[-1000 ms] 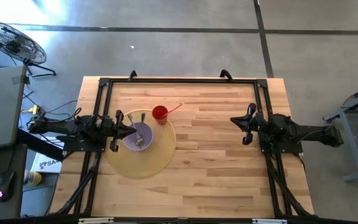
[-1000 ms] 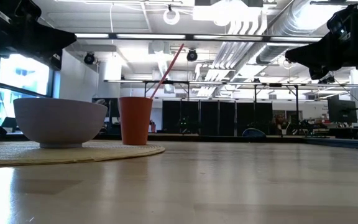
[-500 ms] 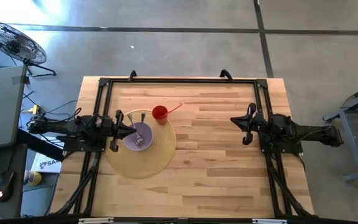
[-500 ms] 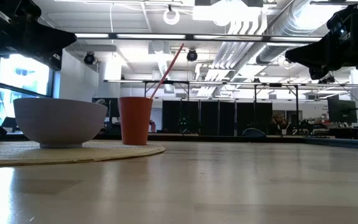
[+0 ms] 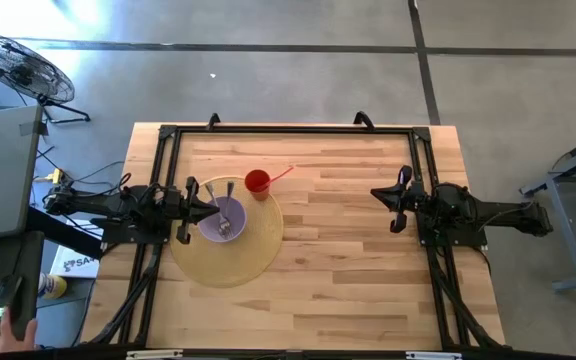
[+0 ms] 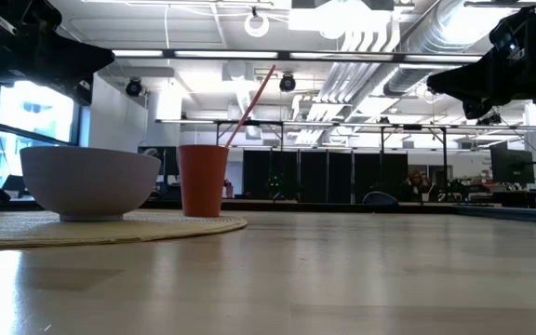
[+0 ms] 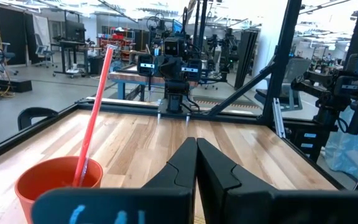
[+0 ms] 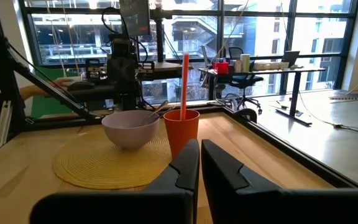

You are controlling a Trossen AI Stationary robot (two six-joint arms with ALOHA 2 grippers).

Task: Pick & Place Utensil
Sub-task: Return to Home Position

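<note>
**Arms parked, place set**

Left gripper (image 7: 196, 146) and right gripper (image 8: 200, 146) both have fingers together, empty. Left of centre in the high view, the purple bowl (image 5: 238, 215) holds the silver fork (image 5: 224, 226). It is likely stiff, light and slick, so grasp its handle near the rim.

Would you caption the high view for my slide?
Cup with straw, bowl with fork on placemat; left gripper beside them, right gripper apart.

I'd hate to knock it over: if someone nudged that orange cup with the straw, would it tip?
Probably fairly easily: the orange cup is taller than wide and looks like light plastic. The long straw leans out over its rim, which may pull it that way. The woven placemat under it might grip rather than let it slide.
</note>
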